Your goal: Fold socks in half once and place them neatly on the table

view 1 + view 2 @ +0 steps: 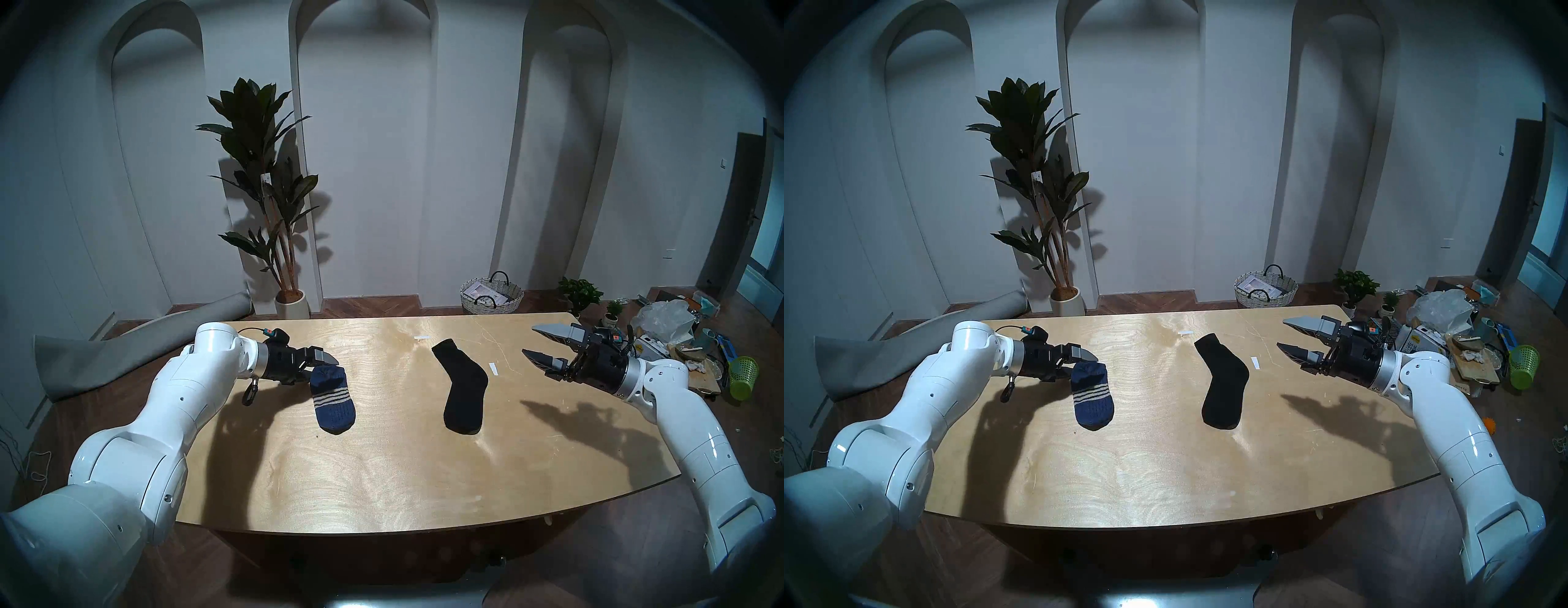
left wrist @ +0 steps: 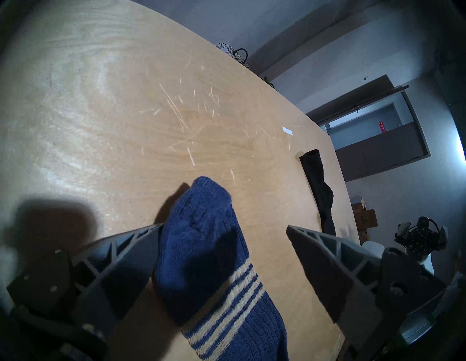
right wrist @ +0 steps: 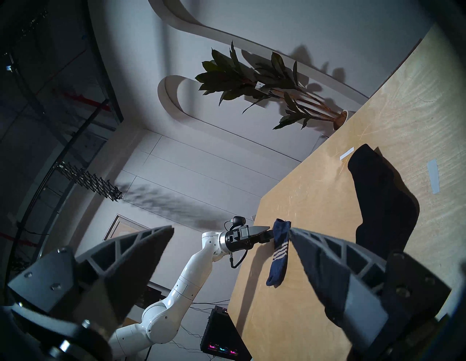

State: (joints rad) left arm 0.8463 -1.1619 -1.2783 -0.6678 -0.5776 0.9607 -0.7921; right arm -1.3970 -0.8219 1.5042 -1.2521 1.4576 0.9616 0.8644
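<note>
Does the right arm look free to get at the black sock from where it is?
Probably yes. The right pincer is open and empty, and only bare table shows between it and the black sock.

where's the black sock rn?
Head view: black sock lies flat on the table, right of centre, between the striped navy sock and the open right gripper, touching neither.
</note>
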